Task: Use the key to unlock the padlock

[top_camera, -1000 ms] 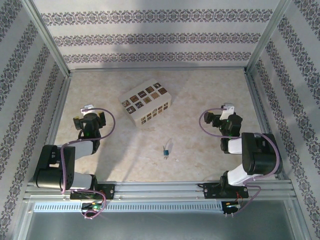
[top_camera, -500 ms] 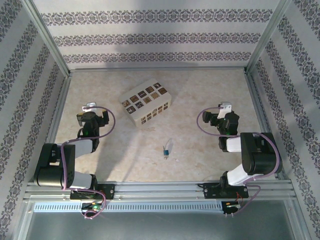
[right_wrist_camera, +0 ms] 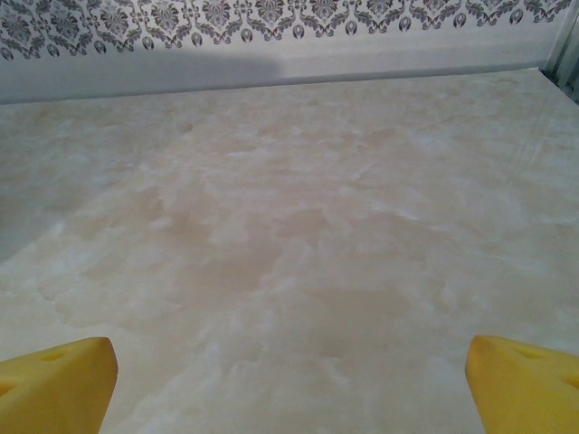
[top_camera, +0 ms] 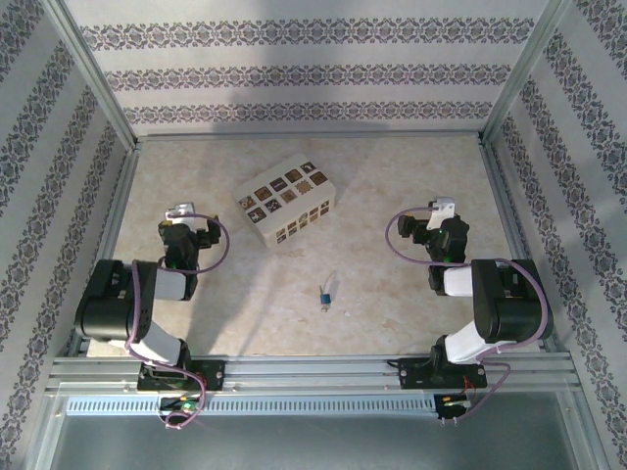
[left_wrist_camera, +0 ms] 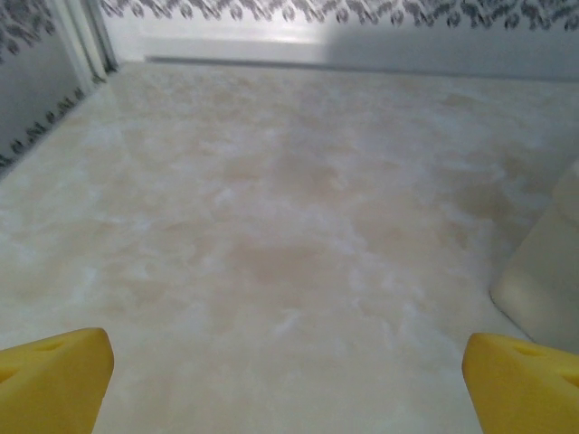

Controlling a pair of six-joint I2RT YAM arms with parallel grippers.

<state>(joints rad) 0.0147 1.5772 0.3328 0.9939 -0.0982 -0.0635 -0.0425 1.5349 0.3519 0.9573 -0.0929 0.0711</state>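
Padlock (top_camera: 324, 293) lies flat on the beige marbled table (top_camera: 392, 166), near the middle and a bit toward the near edge, between the two arms and well apart from both. It reads as a tiny cluster: a blue bit (top_camera: 321, 299), a silvery bit touching it on the near side, a thin pale loop on the far side. Too small to tell lock body from key, or whether the key is inserted.

Left gripper (top_camera: 183, 228) sits on the left side of the table, pointing toward the back wall (top_camera: 294, 59), jaws spread wide and holding nothing. In the left wrist view, its yellow fingertips (left_wrist_camera: 54, 380) sit at the two bottom corners with bare table between them. A pale cream corner (left_wrist_camera: 543, 262) shows at the right edge; cannot tell what it is.

Right gripper (top_camera: 436, 231) is on the right side, also facing the back wall, jaws wide and empty. In the right wrist view, yellow fingertips (right_wrist_camera: 56, 384) are at the bottom corners with bare table between them.

Patterned box (top_camera: 286, 203) lies diagonally on the table beyond the padlock and slightly left, apart from it, closer to the left gripper than to the right one. Neither gripper touches anything.
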